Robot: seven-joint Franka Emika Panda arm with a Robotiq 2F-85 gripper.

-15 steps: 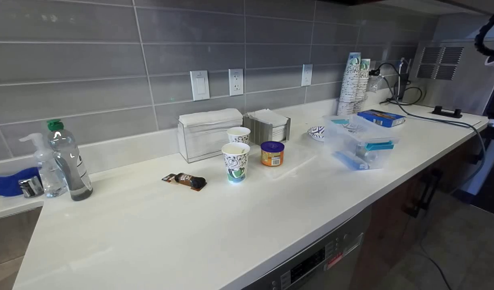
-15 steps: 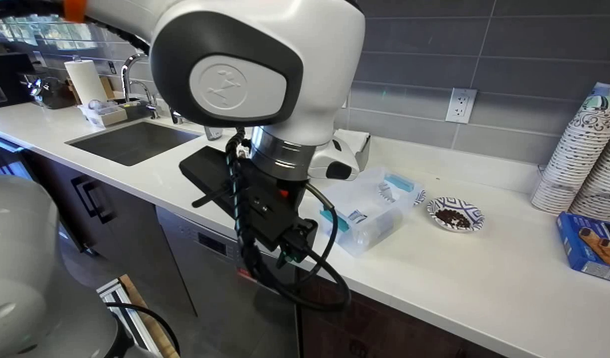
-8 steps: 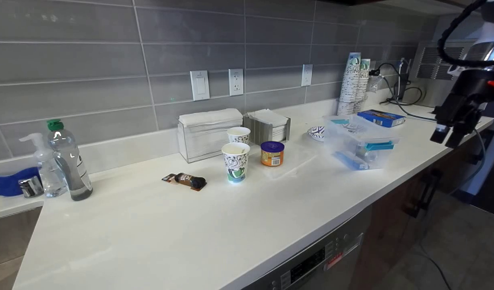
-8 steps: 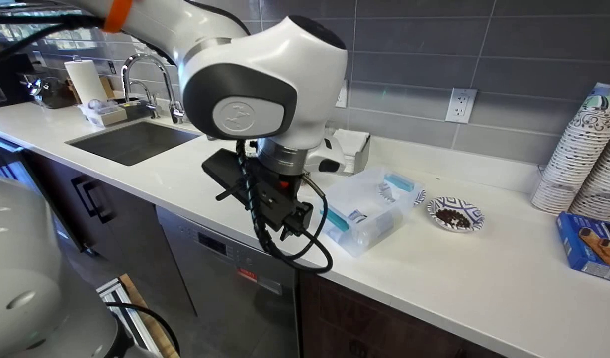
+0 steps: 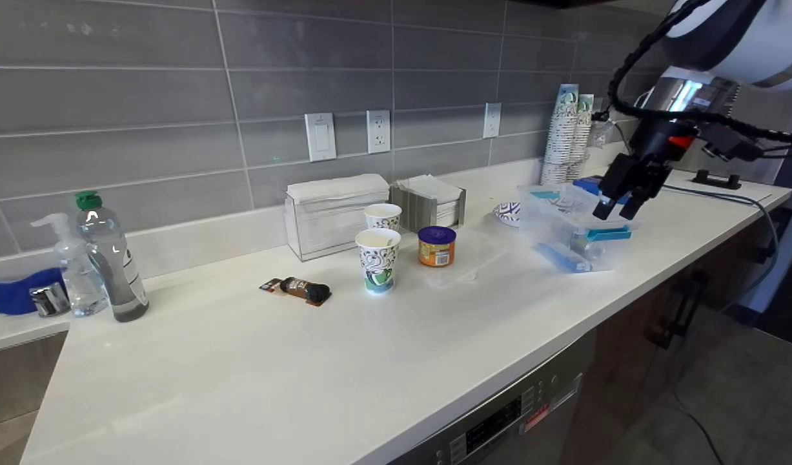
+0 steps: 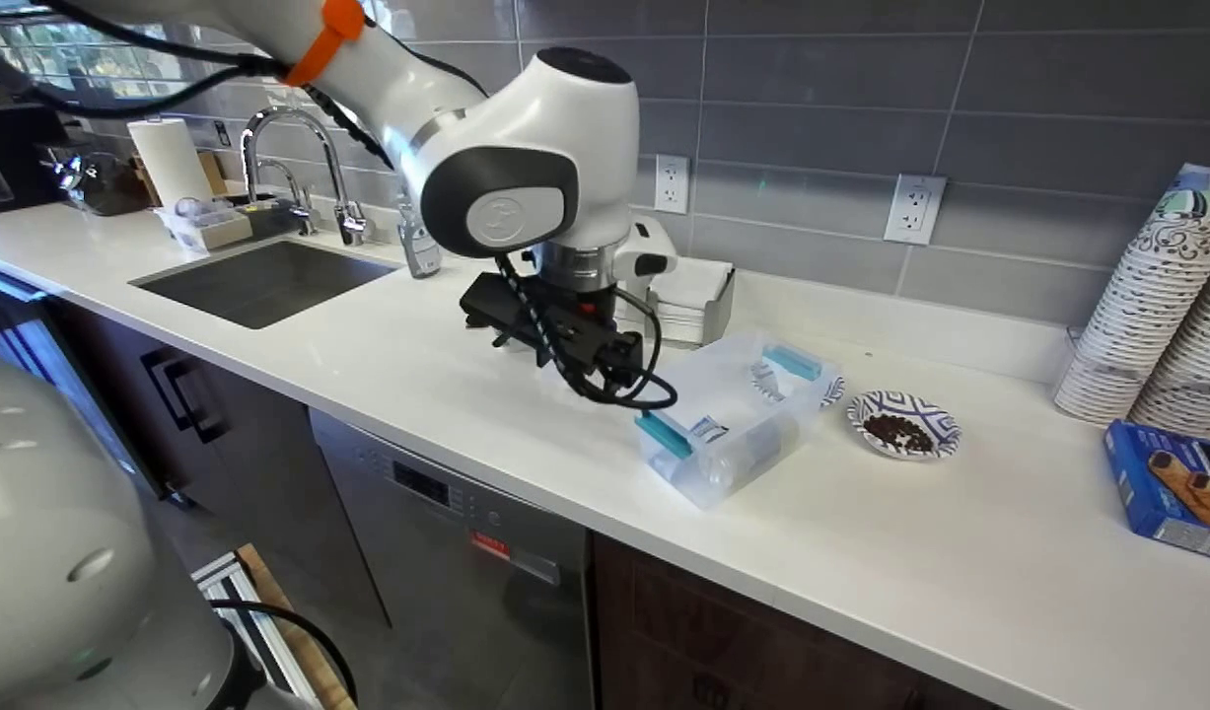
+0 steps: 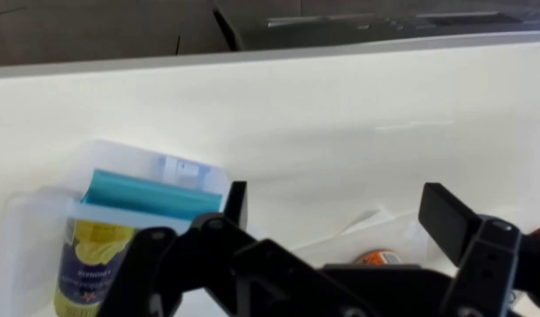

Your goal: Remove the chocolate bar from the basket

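Observation:
The basket, a translucent clear bin with teal latches, stands on the counter in both exterior views [image 5: 534,216] [image 6: 685,475] and at the left of the wrist view [image 7: 25,251]. A blue patch with white marks, which looks like the chocolate bar [image 7: 184,171], shows through the basket's wall near a corner; it also shows in an exterior view [image 5: 560,257]. I cannot tell for certain whether it is a packet or a label. My gripper [image 7: 333,193] is open and empty, above the counter just beside the basket; it also shows in an exterior view [image 5: 615,212].
A yellow and navy can [image 7: 91,268] stands in the basket. An orange jar [image 5: 436,247] rests by a flat clear sheet [image 5: 473,258]. Paper cups [image 5: 377,258], napkin holders [image 5: 337,216], a dark-brown object [image 5: 299,290], a patterned plate [image 6: 940,419] and a blue box [image 6: 1172,488] surround it.
My arm has come into an exterior view from the right and moved left, towards the basket. From the other angle it has moved away from the camera, towards the wall. The objects have not moved.

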